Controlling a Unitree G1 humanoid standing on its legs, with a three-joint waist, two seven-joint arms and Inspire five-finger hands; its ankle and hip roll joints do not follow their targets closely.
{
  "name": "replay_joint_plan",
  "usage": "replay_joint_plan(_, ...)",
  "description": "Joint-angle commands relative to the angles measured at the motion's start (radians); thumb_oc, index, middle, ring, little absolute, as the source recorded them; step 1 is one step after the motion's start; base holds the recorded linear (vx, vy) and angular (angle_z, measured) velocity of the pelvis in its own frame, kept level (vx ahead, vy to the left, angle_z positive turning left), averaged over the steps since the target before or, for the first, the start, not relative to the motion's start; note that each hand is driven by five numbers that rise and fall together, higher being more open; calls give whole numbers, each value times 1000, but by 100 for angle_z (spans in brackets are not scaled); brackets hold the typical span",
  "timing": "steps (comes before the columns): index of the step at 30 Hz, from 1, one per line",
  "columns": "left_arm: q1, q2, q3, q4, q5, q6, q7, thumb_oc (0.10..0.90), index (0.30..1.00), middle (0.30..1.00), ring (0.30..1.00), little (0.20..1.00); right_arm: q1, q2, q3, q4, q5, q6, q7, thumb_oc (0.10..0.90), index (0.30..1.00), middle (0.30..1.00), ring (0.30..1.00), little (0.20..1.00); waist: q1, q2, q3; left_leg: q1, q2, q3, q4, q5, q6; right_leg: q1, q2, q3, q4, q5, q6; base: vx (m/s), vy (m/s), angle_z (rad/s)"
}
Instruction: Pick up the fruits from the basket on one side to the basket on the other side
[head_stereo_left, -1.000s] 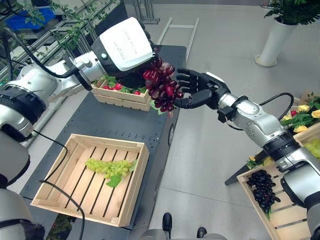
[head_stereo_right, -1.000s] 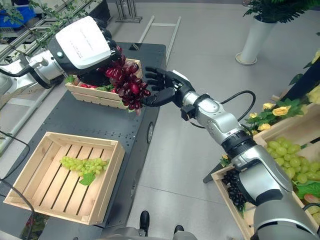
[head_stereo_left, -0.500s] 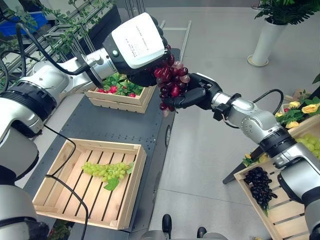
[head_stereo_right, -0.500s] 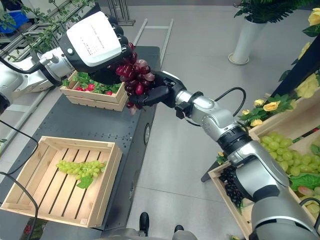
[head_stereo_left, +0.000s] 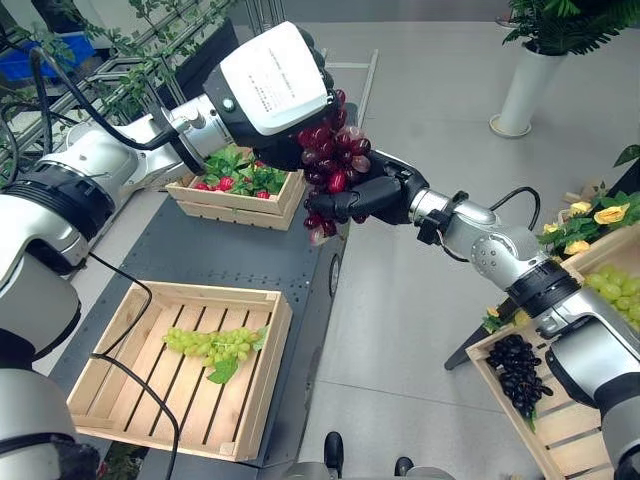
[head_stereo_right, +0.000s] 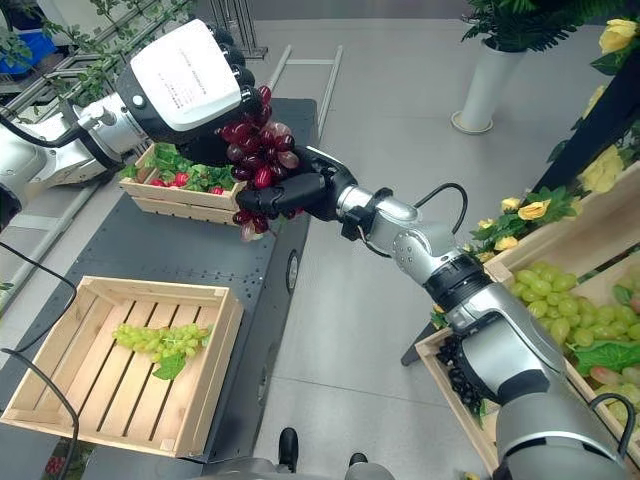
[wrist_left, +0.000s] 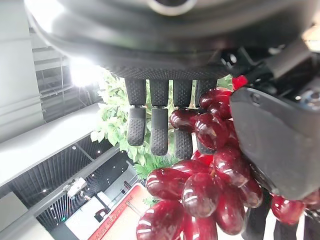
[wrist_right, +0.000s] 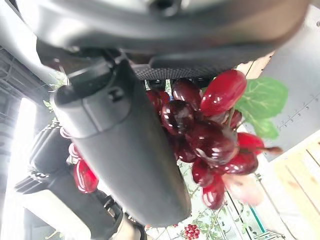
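A bunch of red grapes (head_stereo_left: 333, 160) hangs in the air past the dark table's right edge. My left hand (head_stereo_left: 283, 150) grips the bunch from above, its fingers (wrist_left: 152, 131) and thumb pinching the top. From the right, my right hand (head_stereo_left: 377, 195) is held open against the lower part of the same bunch. A few grapes (head_stereo_left: 316, 225) dangle below both hands. On the table's near end stands a wooden crate (head_stereo_left: 215, 293) holding green grapes (head_stereo_left: 212, 344).
A second crate (head_stereo_left: 240, 205) with red fruit and leaves sits at the table's far end, just behind the hands. On my right, a crate (head_stereo_left: 560, 432) holds black grapes (head_stereo_left: 518, 372), with green grapes (head_stereo_right: 560, 298) and yellow flowers (head_stereo_left: 608, 214) above. A white planter (head_stereo_left: 525, 85) stands far right.
My right hand went from beside the red grapes to against them, still open. My left hand lifted the bunch a little; the camera shifted.
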Motion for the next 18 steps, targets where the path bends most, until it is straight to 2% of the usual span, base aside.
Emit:
replay_joint_plan(1,-127,-126,47,185,-78,75,93,400,300,300,300,300,-33,134,-79,-45,146,-140,76,400,300,300,300,300,24,-15,-201,56,-24,-2,0,-145,-41,-38,39,4,-31,45,-26,33,5,-3)
replay_joint_plan(10,-107,-126,55,191,-88,116,22,400,300,300,300,300,-18,144,-94,-7,134,-159,27,400,300,300,300,300,24,-17,-199,58,-23,-2,0,-145,-40,-37,39,6,-31,47,-25,3,1,0)
replay_joint_plan(13,-96,-115,56,207,-131,155,-62,400,300,300,300,300,-11,134,-104,10,131,-131,6,400,300,300,300,300,22,-17,-198,59,-21,1,0,-145,-40,-38,39,9,-31,50,-25,0,0,0)
replay_joint_plan(14,-90,-112,56,216,-145,169,-84,532,498,498,498,498,-11,131,-104,18,129,-127,-4,400,300,300,300,300,22,-17,-198,59,-21,2,0,-145,-40,-37,39,9,-31,50,-25,0,0,0)
replay_joint_plan(15,-83,-108,56,231,-163,178,-104,759,839,839,839,839,-11,128,-106,36,120,-133,-17,400,300,300,300,300,22,-18,-197,60,-20,2,0,-145,-40,-37,39,9,-31,51,-25,0,0,0)
replay_joint_plan(16,-75,-106,58,242,-172,179,-117,800,900,900,900,900,-11,126,-109,53,118,-136,-20,400,300,300,300,300,23,-19,-196,61,-19,4,0,-145,-41,-37,40,10,-31,51,-25,0,0,0)
replay_joint_plan(18,-62,-103,67,258,-180,180,-142,800,900,900,900,900,-9,122,-120,76,121,-137,-21,400,300,300,300,300,22,-20,-196,61,-18,5,0,-145,-41,-37,41,12,-31,53,-25,0,0,0)
